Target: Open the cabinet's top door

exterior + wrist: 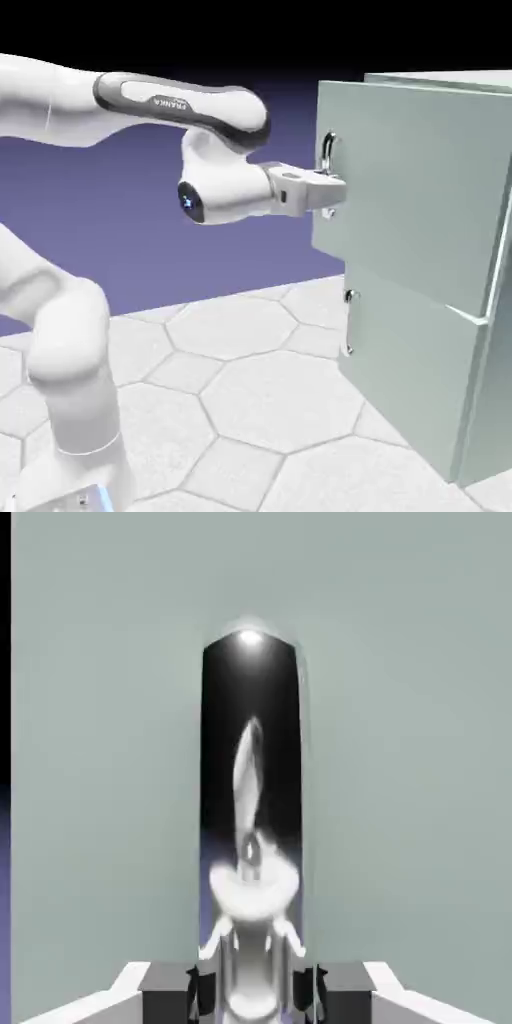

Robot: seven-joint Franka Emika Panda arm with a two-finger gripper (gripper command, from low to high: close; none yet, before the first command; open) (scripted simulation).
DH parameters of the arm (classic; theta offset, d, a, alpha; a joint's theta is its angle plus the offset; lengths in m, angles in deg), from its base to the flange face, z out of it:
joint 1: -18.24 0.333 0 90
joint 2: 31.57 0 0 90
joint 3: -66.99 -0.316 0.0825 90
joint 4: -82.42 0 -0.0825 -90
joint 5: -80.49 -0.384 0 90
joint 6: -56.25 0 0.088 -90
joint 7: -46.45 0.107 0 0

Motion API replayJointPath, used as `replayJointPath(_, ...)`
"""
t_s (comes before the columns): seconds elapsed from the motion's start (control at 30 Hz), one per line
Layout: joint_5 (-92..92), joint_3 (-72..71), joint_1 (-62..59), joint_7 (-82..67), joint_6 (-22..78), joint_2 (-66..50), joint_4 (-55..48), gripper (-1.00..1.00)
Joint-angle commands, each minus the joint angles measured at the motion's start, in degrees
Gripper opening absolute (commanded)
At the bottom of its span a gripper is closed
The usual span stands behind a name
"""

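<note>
Fingers (172,990) are clenched on the silver bar handle (252,812), one tip at each side. The handle is mounted near the left edge of the cabinet's (420,390) top door (415,180) in the exterior view; beyond that edge is open space.

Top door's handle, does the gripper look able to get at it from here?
Yes, it seems so: the gripper is already shut on the handle, with nothing visible in between.
</note>
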Motion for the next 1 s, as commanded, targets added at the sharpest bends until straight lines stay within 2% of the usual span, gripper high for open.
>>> replayJointPath(0.0, 2.5, 1.6, 1.5, 1.5, 0.3, 1.0, 1.0, -1.00)
replayJointPath(0.33, 27.4, 16.0, 12.4, 15.4, 2.6, 11.7, 9.6, -1.00)
replayJointPath(0.6, 47.4, 24.5, 14.8, 27.3, 6.6, 19.8, 14.7, -1.00)
replayJointPath(0.8, 62.3, 30.7, 12.3, 35.8, 13.9, 24.5, 17.3, -1.00)
replayJointPath(0.97, 74.8, 37.8, 8.6, 41.0, 23.7, 26.8, 17.5, -1.00)
